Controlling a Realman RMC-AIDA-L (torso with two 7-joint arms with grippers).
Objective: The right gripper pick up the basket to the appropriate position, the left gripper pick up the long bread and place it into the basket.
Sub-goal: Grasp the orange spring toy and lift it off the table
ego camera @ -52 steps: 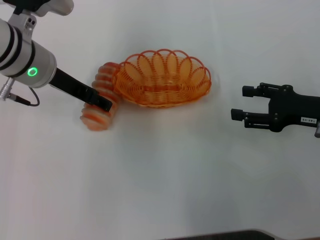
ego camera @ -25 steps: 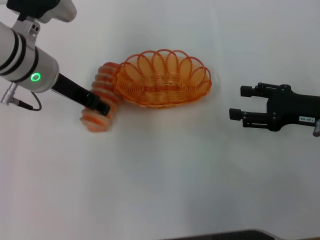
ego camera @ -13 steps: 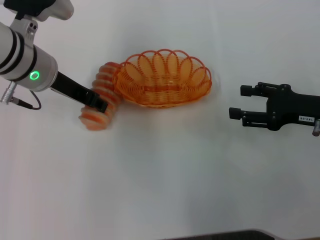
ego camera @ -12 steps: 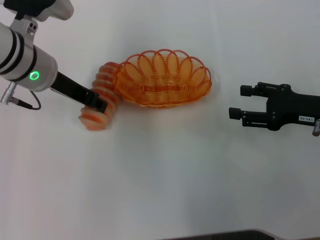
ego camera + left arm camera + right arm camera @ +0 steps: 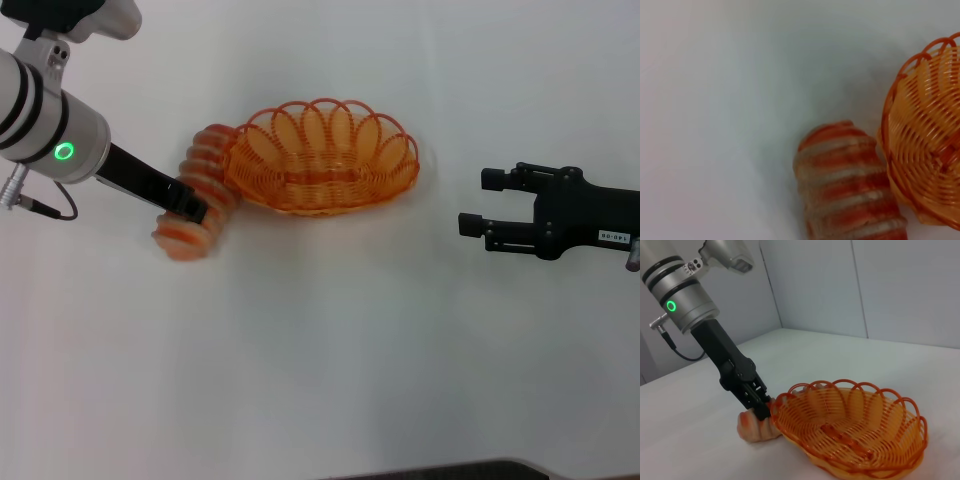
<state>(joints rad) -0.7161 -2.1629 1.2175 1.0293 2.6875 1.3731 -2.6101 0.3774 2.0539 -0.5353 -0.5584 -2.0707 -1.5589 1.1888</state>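
The long bread, striped orange and cream, lies on the white table with its far end against the left end of the orange wire basket. My left gripper reaches down across the bread's middle and is shut on it. The right wrist view shows the left gripper clamped on the bread beside the basket. The left wrist view shows the bread next to the basket. My right gripper is open and empty, well to the right of the basket, pointing at it.
The white table spreads around the basket and the bread. A dark edge shows at the bottom of the head view. Grey walls stand behind the table in the right wrist view.
My left gripper has shifted slightly left, and the bread's near end has moved left with it. The basket has edged slightly left. The right gripper has stayed in place.
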